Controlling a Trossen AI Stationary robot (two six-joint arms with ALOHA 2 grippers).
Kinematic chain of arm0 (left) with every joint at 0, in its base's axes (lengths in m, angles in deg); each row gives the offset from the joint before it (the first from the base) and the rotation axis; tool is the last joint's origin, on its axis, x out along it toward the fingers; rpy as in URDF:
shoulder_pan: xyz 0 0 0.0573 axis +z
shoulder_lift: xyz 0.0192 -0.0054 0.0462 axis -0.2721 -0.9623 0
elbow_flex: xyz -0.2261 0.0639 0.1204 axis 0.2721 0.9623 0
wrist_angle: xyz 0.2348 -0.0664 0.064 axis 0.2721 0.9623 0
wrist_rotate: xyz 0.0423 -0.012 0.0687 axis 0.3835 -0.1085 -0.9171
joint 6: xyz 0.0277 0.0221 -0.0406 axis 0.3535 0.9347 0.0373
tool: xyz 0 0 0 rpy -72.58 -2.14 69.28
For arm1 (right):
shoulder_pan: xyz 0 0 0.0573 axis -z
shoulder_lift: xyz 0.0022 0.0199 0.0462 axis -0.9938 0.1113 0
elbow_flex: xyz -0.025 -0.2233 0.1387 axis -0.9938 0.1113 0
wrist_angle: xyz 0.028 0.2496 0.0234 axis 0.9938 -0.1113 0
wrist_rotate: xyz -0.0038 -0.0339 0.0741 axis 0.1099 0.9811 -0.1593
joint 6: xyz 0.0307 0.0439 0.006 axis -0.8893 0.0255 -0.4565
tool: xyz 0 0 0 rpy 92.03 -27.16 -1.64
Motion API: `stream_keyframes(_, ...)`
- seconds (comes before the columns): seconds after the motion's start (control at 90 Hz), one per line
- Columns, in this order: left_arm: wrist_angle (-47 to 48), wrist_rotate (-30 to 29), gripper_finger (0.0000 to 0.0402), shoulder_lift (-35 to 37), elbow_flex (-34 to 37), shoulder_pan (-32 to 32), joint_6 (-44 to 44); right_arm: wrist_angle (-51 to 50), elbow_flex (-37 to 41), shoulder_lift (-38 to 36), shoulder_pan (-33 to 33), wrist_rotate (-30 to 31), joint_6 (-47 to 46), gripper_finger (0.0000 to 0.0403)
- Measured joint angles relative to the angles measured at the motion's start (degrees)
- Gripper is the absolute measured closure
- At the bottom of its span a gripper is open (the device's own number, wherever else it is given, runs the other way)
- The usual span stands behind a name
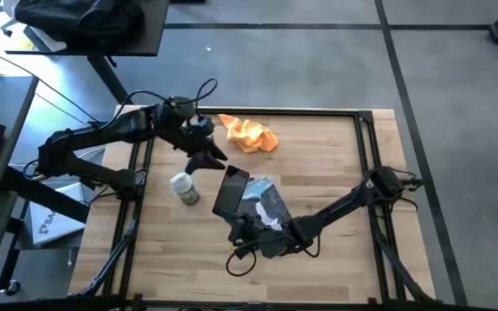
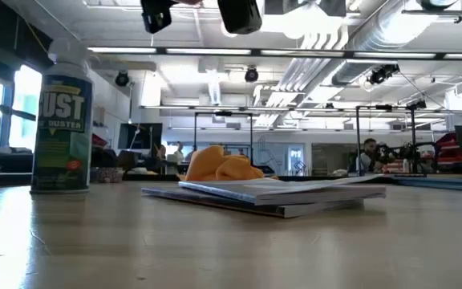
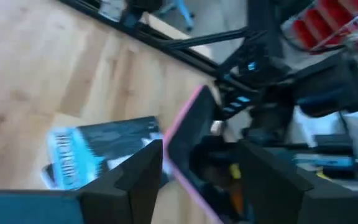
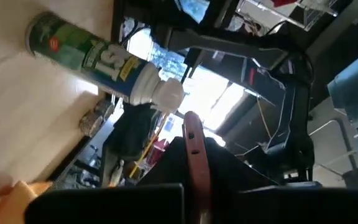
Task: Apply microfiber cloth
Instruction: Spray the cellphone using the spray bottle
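Observation:
The orange-yellow microfiber cloth (image 1: 249, 135) lies crumpled on the table's far middle, also in the low view (image 2: 219, 164); no gripper touches it. My right gripper (image 1: 243, 226) is shut on a dark flat phone with a pink edge (image 1: 230, 192), above a blue-grey packet (image 1: 268, 204). My left gripper (image 1: 214, 161) hangs open just beyond the phone's far end, between cloth and phone. In the left wrist view its fingers (image 3: 135, 174) frame the tilted phone (image 3: 185, 134) without visibly touching it. My right gripper pinches the phone between its two fingers by the end nearest the table's front (image 4: 194, 177). The fingers come from the near right. The phone's thin edge (image 4: 191, 134) juts out past them toward the far left, tilted and lifted off the table.
A green duster can (image 1: 184, 188) stands upright left of the phone, near the left gripper. The packet (image 2: 279, 191) lies flat on the table's middle. A black frame (image 1: 366, 147) runs round the tabletop. Bare wood lies on the right half.

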Motion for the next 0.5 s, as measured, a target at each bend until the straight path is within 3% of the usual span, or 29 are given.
stream_keyframes(0.278,-5.2,7.72,0.0213,-3.34,0.0,0.13,-2.45,0.65,-0.02,0.0,-0.06,1.01,1.42,0.0402)
stream_keyframes(0.5,-4.29,9.46,0.0213,-3.73,-0.12,3.21,-1.47,0.19,-2.94,0.09,-0.4,1.89,1.0,0.0402)
